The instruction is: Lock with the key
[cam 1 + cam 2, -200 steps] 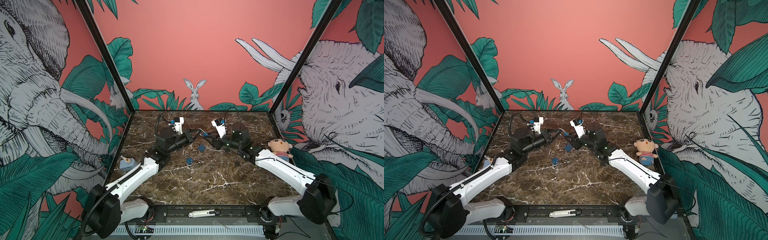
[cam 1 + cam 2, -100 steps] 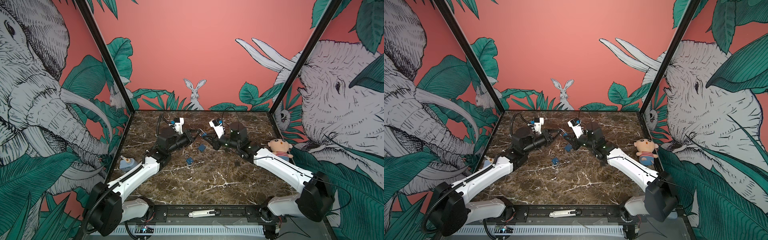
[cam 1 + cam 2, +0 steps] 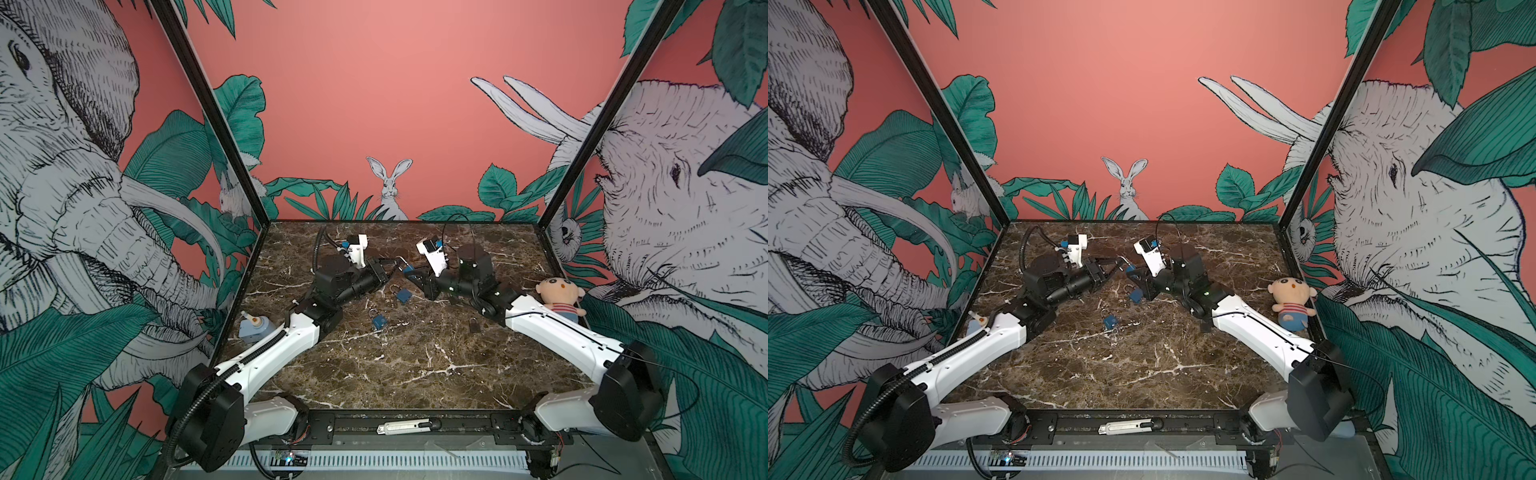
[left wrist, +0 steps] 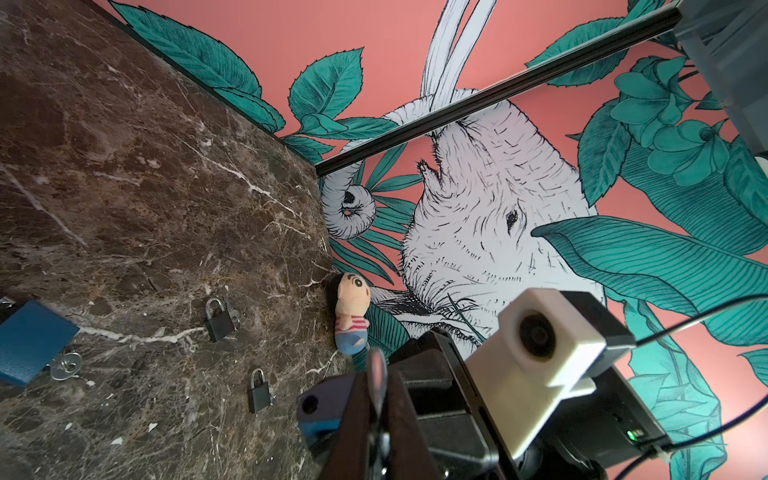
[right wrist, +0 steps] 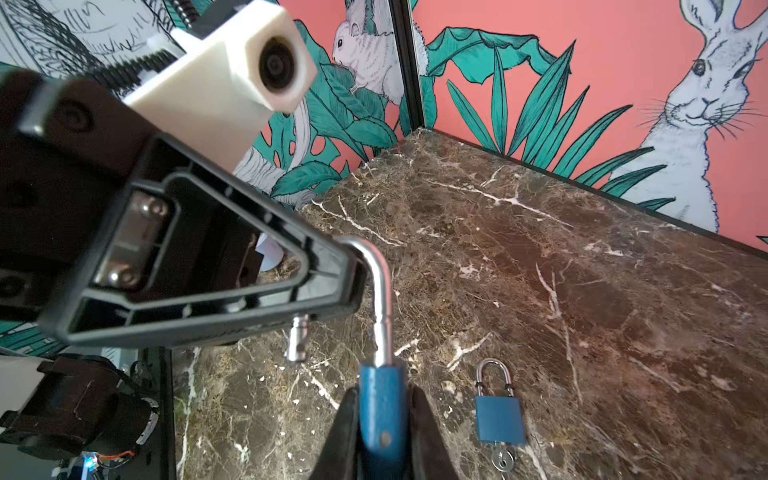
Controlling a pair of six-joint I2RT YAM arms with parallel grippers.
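Observation:
A blue padlock hangs above the marble table, its silvery shackle swung open. My right gripper is shut on the padlock body. The left gripper is shut on the bend of the shackle, with the free shackle end poking out beside its finger. In both top views the two grippers meet at mid-table toward the back. A small silvery key sits in a second blue padlock lying on the table. No key shows in the held padlock.
A third blue padlock lies nearer the front, with a key by one of them. Two black padlocks lie on the right. A plush doll leans at the right wall, a blue-grey bottle at the left.
The right gripper's jaws have closed onto the blue padlock body. The left gripper has kept its hold on the shackle and barely moved.

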